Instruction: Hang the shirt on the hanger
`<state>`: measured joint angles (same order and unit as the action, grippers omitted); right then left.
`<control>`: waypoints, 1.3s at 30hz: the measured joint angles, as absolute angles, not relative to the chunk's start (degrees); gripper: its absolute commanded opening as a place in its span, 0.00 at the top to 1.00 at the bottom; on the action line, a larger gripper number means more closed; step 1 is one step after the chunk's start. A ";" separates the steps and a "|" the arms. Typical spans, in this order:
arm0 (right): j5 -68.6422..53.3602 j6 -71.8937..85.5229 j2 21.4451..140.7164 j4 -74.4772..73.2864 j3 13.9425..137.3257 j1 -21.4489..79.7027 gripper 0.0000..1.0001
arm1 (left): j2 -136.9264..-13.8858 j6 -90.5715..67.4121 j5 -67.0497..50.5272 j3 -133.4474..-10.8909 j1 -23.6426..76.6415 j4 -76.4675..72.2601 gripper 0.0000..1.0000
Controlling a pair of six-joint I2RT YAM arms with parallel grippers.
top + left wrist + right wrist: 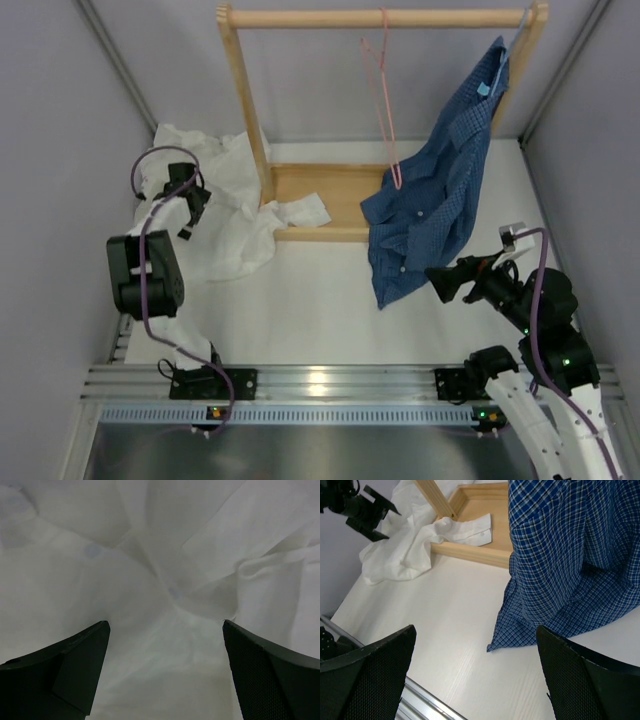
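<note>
Over crumpled shirt [150, 545], left tool [165, 626] spread wide, gripping nothing; right tool [475, 630] likewise wide, empty.

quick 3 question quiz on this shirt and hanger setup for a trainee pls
1. True or false: the white shirt already hangs on the pink hanger.
2. The left gripper, poised over the white shirt, is: A) open, B) shut on fabric, C) shut on nothing.
3. What does the pink hanger hang from?

Key: 1 false, it lies crumpled on the table; 2 A; 3 the wooden rail.
</note>
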<state>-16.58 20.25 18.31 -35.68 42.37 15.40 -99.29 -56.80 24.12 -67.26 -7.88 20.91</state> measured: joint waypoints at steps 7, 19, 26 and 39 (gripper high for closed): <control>-18.37 20.23 19.18 -33.45 39.72 15.40 0.01 | -116.46 -57.17 24.29 -84.64 -9.80 25.17 0.08; -19.57 20.78 19.57 -31.33 39.72 15.40 0.01 | -114.45 -56.99 21.65 -81.95 -10.74 31.22 1.00; -19.27 20.78 18.48 -31.33 39.72 15.40 0.00 | -80.31 -47.09 17.87 -72.53 -5.67 32.34 1.00; -14.92 20.64 17.61 -32.23 41.69 15.40 0.01 | -51.22 -37.04 11.86 -60.49 57.28 33.50 1.00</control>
<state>-14.92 20.64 17.61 -32.23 41.69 15.40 -51.22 -37.04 11.86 -60.49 57.28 33.50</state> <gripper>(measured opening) 0.993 0.022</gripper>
